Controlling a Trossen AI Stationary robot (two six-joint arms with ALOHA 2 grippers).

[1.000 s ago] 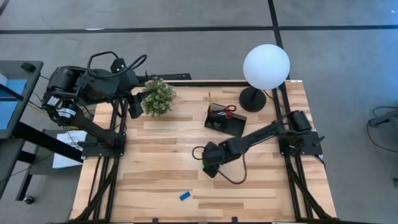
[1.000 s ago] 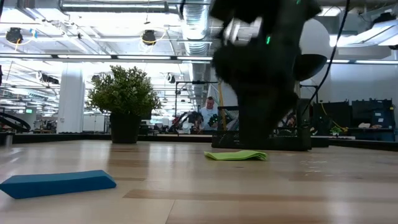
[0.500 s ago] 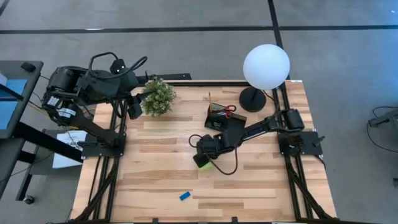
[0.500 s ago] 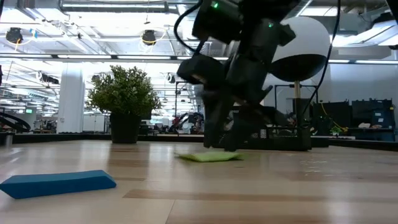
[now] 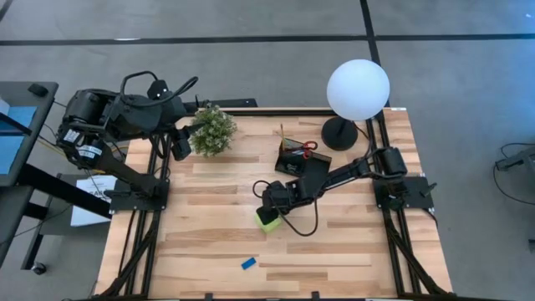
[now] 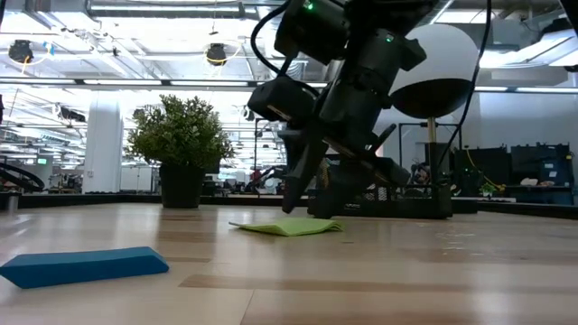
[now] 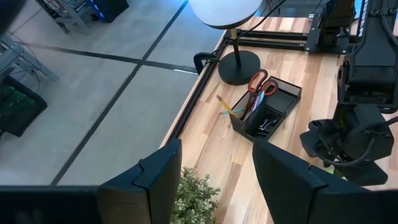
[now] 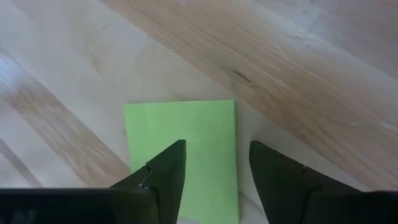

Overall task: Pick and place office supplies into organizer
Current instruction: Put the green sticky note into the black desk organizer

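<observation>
My right gripper (image 5: 267, 216) hangs low over the middle of the table (image 5: 209, 242), right above the sticky pad (image 5: 267, 220). Its fingers (image 8: 163, 176) stand apart, one over the pad and the other just past its edge, and they clamp nothing. In the low view the gripper (image 6: 293, 200) points down at the pad's (image 6: 287, 227) far edge; the pad lies flat on the wood, and I cannot tell whether the fingertips touch it.

My left gripper (image 5: 177, 144) waits at the table's far left corner, just beside the plant (image 5: 211, 130). Its fingers (image 7: 155, 180) are about half open and hold nothing.

The organizer (image 5: 302, 160) sits toward the far right of the table, near the lamp base (image 5: 338, 132) and its white globe (image 5: 358, 89). From my left wrist view the organizer (image 7: 292, 92) already holds the scissors (image 7: 258, 84) with their red handles up, a pencil (image 7: 223, 103) leaning out beside them, and some small black clips (image 7: 267, 124) in the next compartment. The pad is well apart from the organizer, nearer the table's centre.

The eraser (image 5: 248, 263) lies alone toward the near edge of the table, well apart from the pad and from both grippers. In the low view it (image 6: 83, 265) sits close to the camera, flat on the wood, with the plant (image 6: 181, 144) far behind it.
</observation>
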